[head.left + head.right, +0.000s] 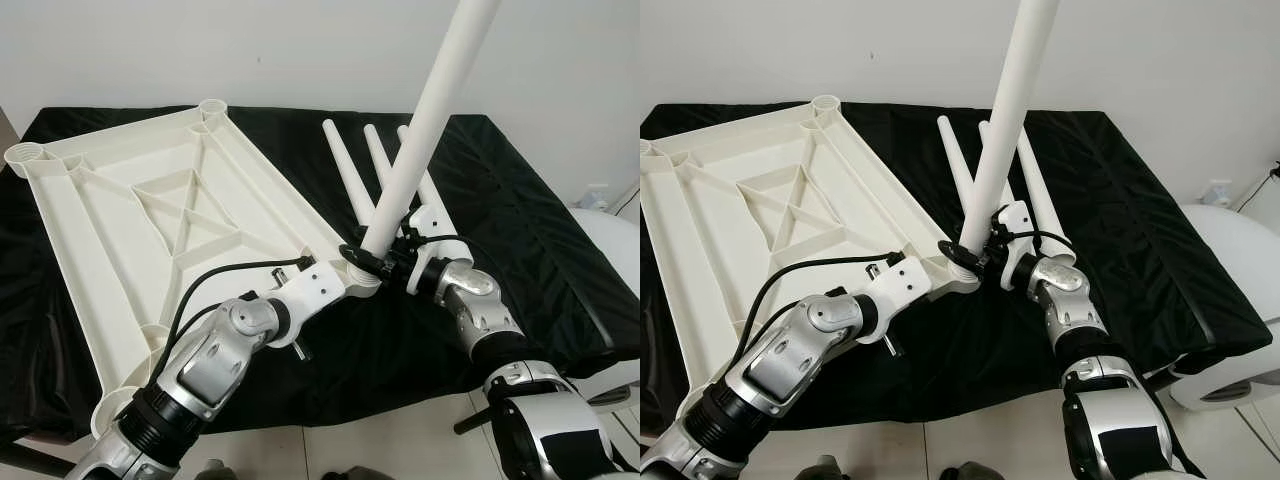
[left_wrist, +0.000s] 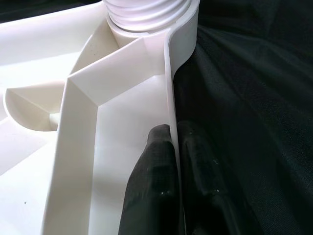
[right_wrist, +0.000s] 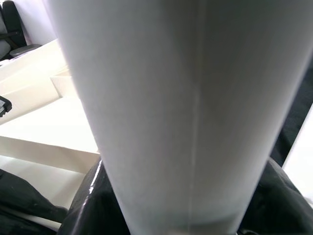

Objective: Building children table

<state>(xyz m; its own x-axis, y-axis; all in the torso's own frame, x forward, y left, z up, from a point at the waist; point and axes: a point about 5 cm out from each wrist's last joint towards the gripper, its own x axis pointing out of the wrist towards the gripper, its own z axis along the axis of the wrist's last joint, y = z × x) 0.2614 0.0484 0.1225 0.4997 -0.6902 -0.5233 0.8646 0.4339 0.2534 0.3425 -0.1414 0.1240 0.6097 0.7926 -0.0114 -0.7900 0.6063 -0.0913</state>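
A white plastic tabletop (image 1: 130,220) lies upside down on the black cloth, ribs facing up, with round sockets at its corners. My left gripper (image 2: 173,147) is shut on the tabletop's thin side rim (image 2: 168,98), just below the threaded near-right corner socket (image 2: 146,12). A long white table leg (image 1: 430,110) stands tilted up out of that socket (image 1: 358,275). My right gripper (image 1: 385,262) is shut on the leg's lower end; the leg (image 3: 171,107) looms close in the right wrist view. Three more white legs (image 1: 345,170) lie on the cloth behind.
The black cloth (image 1: 540,230) covers a low platform, whose front edge runs beneath my arms. A white rounded object (image 1: 1240,250) sits off the right edge. The wall is close behind.
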